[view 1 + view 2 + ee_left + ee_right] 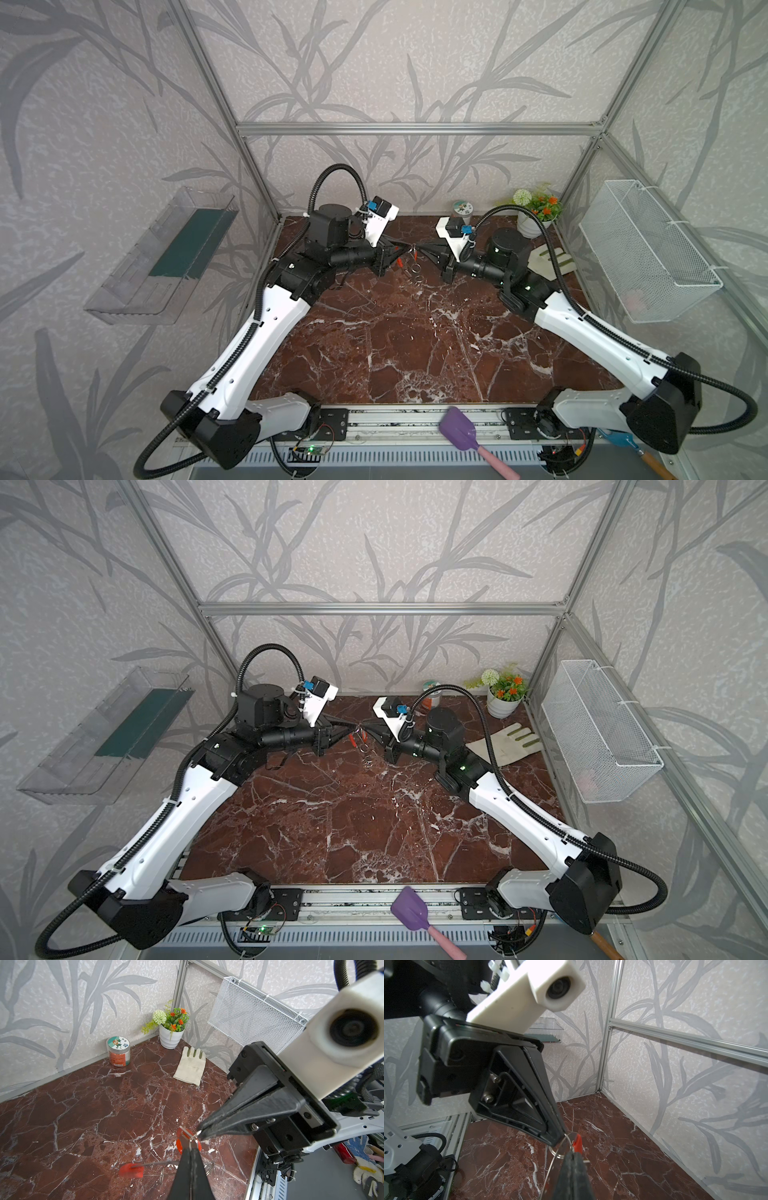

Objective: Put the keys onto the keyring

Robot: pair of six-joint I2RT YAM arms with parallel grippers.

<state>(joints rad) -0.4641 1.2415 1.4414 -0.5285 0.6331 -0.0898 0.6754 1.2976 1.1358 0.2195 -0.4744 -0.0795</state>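
Both grippers meet tip to tip above the back middle of the marble table. My left gripper [405, 250] [191, 1148] is shut on the thin band of the keyring [552, 1160]. The hoop hangs below it, and its red section [131, 1170] looks blurred. My right gripper [419, 250] [572, 1152] is shut at the tiny metal ring of the keys. The red-orange tag [179, 1142] [578, 1144] sits right at the two tips. Small silver split rings [417, 274] [209, 1167] dangle under them.
A labelled jar [118, 1051], a white flower pot [171, 1036] and a pale glove [191, 1068] sit at the back right. A white mesh basket [648, 253] hangs on the right wall and a clear shelf [162, 257] on the left. A purple spatula [461, 428] lies on the front rail.
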